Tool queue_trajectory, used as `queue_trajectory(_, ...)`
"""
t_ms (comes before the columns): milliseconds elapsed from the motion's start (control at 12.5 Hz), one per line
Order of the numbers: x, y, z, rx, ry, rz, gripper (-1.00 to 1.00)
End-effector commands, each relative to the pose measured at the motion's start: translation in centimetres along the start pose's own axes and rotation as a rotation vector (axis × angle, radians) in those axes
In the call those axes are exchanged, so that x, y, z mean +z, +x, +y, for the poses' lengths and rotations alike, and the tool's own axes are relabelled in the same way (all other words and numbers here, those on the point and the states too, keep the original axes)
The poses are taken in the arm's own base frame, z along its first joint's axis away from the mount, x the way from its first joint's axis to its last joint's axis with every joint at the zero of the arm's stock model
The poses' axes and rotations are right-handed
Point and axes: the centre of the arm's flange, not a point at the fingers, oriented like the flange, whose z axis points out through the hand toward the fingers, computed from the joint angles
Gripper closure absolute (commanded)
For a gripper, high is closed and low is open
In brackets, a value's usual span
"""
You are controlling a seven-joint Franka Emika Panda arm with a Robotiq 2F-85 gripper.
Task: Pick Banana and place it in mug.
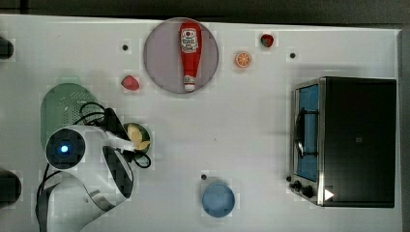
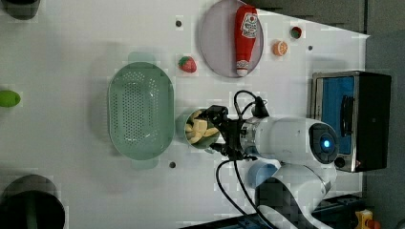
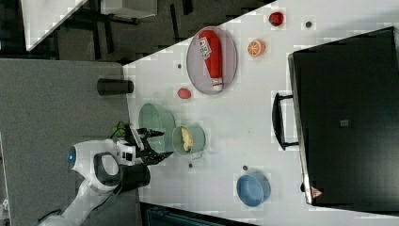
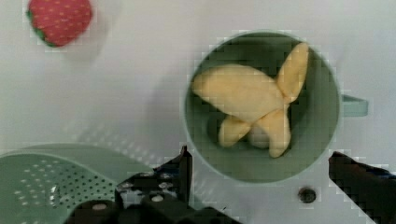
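The pale yellow banana [image 4: 243,93] lies inside the teal-green mug [image 4: 261,165], with smaller yellow pieces beside it. My gripper [image 4: 268,172] hovers over the mug, open, one black finger on each side of the rim and nothing between them. In the top view the mug [image 1: 129,128] with the banana [image 1: 141,140] sits just right of the colander, half covered by my arm. The left view shows the banana [image 2: 198,130] in the mug [image 2: 184,125] with the gripper [image 2: 218,131] right beside it. In the right view the gripper [image 3: 155,146] is spread wide next to the mug [image 3: 200,136].
A pale green colander [image 1: 63,104] stands close against the mug. A strawberry [image 1: 130,83] lies nearby. A ketchup bottle [image 1: 190,50] rests on a round plate, a blue cup [image 1: 218,199] stands at the front, and a toaster oven [image 1: 348,140] is at the top view's right.
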Motion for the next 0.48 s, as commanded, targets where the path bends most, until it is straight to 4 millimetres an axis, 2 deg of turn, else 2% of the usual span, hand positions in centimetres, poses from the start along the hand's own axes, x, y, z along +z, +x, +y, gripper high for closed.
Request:
queue_trajectory(80,-6.6,3.5,-1.0,0.135,0.096,0.048,-1.0)
queue_trajectory(240,-11.0,6.3,0.1,0.121,0.067,0.1,-1.0)
queue_trajectory(480,-19.2,12.0,2.5,0.013,0.017,0.146,-1.0)
